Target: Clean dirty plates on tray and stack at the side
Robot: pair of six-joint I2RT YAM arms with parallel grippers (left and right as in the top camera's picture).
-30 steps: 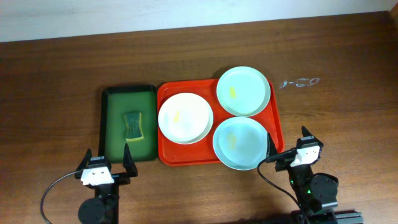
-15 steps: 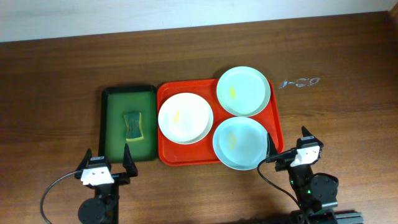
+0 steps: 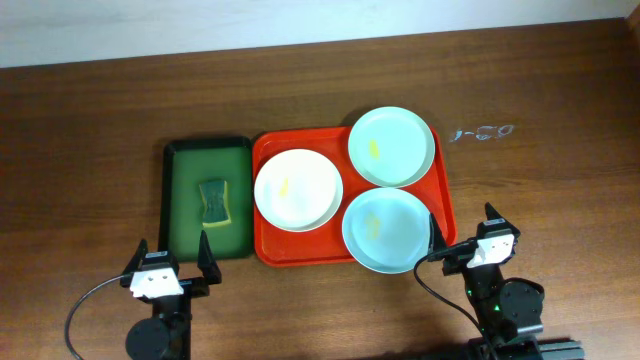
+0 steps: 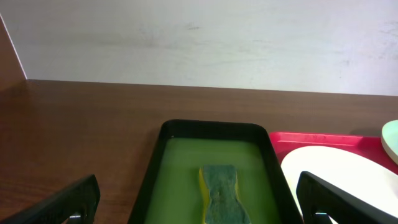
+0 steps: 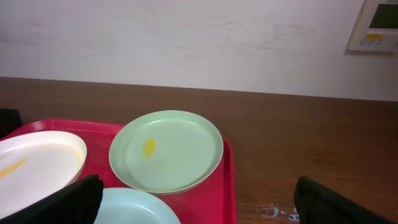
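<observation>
Left tool: released, fingers spread wide, grasping nothing, low over the tabletop; right tool: likewise released, fingers wide apart, nothing between them, also low over the tabletop.

Straight ahead of the left tool: dark green tray, near rim just beyond the fingertips; green-and-yellow sponge flat in its middle. Ahead and to the right of the left tool, ahead and to the left of the right tool: red-orange tray, short side touching or just beside the dark green tray; cannot tell which.

On the red-orange tray, all upright and unstacked:
- white plate on the side toward the left tool, with a yellow smear near its centre;
- near mint plate in the corner closest to the right tool, just beside that tool's left finger, with only a faint mark inside;
- far mint plate beyond it, in the farthest corner, with a small yellow smear; rims of the three close together.

Well ahead of the right tool, past the red-orange tray's right rim: white scribble on the tabletop.
</observation>
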